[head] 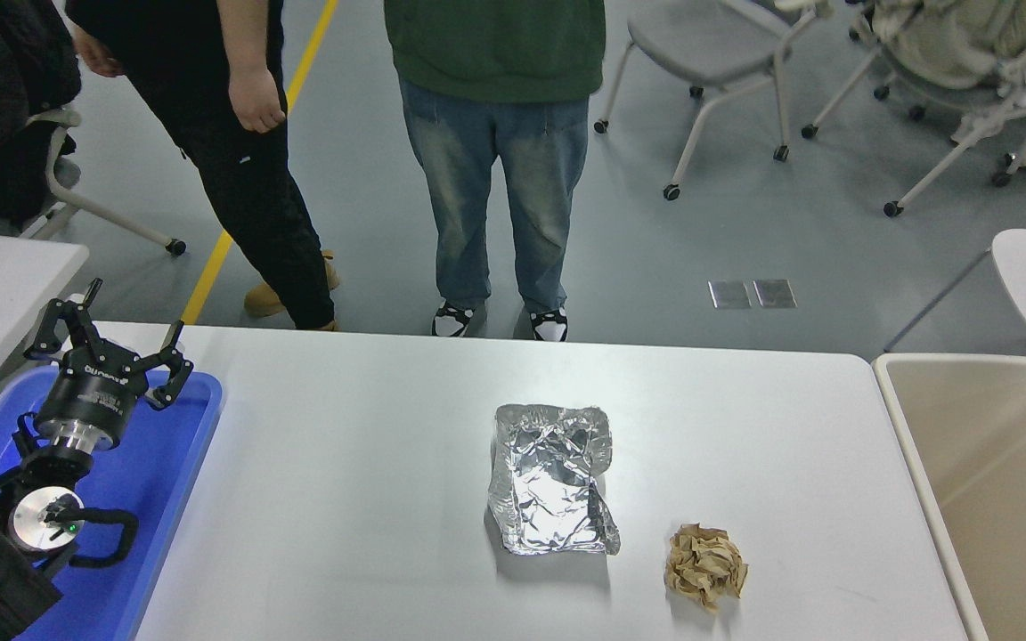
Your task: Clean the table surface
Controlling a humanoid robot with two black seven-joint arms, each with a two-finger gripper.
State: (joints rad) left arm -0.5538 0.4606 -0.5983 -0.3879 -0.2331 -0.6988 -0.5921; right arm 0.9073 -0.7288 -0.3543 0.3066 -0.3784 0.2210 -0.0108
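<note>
Lower left of frame: left gripper (112,343) parked, fingers spread and empty, over blue tray (170,499). Centre: crumpled foil (551,481) and brown paper wad (704,565) awaiting removal from table surface (344,499). Right gripper unseen.

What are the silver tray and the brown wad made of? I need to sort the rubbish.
The silver tray looks like thin aluminium foil: shiny, mirror-like, creased all over, with bent rims. The brown wad looks like crumpled matte paper, perhaps a napkin or kraft paper, with soft folds and no shine.
</note>
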